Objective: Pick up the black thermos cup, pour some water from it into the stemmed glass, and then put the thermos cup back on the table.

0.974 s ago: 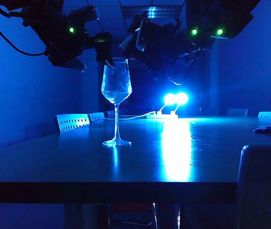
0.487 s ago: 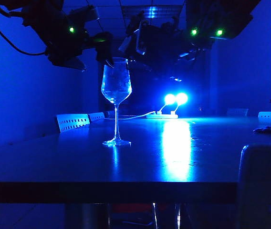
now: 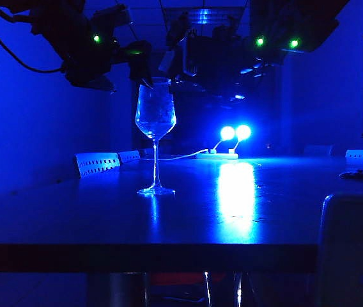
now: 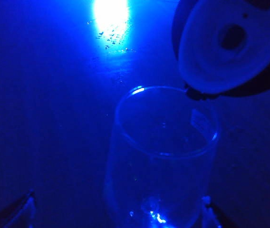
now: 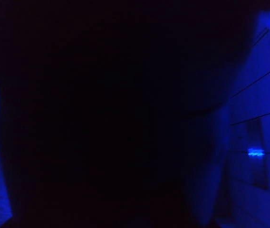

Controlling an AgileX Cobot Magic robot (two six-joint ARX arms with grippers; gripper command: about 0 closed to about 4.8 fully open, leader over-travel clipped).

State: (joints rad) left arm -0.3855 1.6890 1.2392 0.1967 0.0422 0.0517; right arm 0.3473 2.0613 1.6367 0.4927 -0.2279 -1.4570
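Note:
The stemmed glass [image 3: 156, 112] stands upright on the table [image 3: 264, 211], left of the middle. My left gripper [image 3: 144, 78] hangs at its rim on the left, open; in the left wrist view the glass [image 4: 166, 152] stands between the wide-apart fingers of the left gripper [image 4: 117, 206]. My right gripper [image 3: 223, 61] holds the black thermos cup [image 3: 197, 57] tilted high beside the rim. The thermos cup's pale open top [image 4: 227, 45] shows just over the rim. In the right wrist view the thermos cup [image 5: 101, 118] fills the picture with dark and hides the jaws.
The room is dark and blue. A power strip with two bright lamps [image 3: 229, 135] lies far back on the table, glaring on its top. Chair backs [image 3: 97, 163] stand at the far left and right [image 3: 360, 155]. Another chair [image 3: 351, 249] rises near the front right.
The right gripper has rolled the thermos cup; its dark bulk, which hung lower to the right of the glass, now sits higher. The glass and the left gripper have not moved.

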